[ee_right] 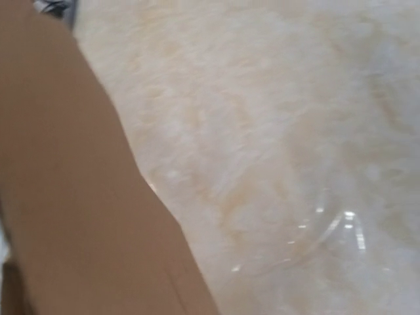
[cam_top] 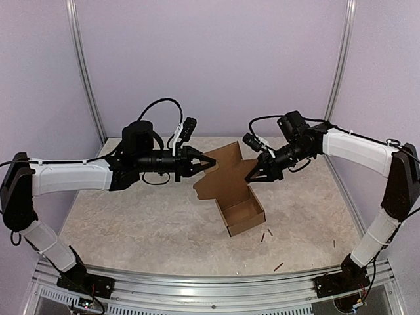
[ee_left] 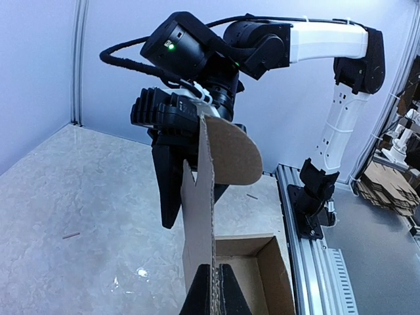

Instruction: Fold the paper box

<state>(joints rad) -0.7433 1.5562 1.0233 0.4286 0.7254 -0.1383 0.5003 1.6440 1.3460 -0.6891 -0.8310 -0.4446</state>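
**Spotter A:** Start at your left. Your left arm point(cam_top: 72, 177) reaches across the counter point(cam_top: 131, 223). Your left pincer point(cam_top: 209, 163) is pressed together on the paper box point(cam_top: 239, 209), pinching the left edge of its raised panel.

**Spotter B:** Your left wrist view agrees. You can see the fingertips point(ee_left: 197, 302) closed at the bottom of the picture, with the corrugated edge rising straight up from between them.

**Spotter A:** The box itself is a little right of the counter's middle. Its open tray hangs above the counter, mouth up. The tall panel stands up from the tray's far end, between your two pincers.

**Spotter B:** Near the top of that panel you have a rounded flap point(ee_left: 233, 154), curving off toward the right-hand side of your left wrist view.

**Spotter A:** Now your right pincer point(cam_top: 254, 177). It comes in from the right and points down at the panel's right edge, either touching it or just beside it.

**Spotter B:** It is partly spread, though the cardboard hides part of it. Your right wrist view gives only blurred brown card on the left and pale counter on the right.

**Spotter A:** Further right, a few small dark sticks point(cam_top: 278, 266) lie on the counter, near the tray but apart from it.
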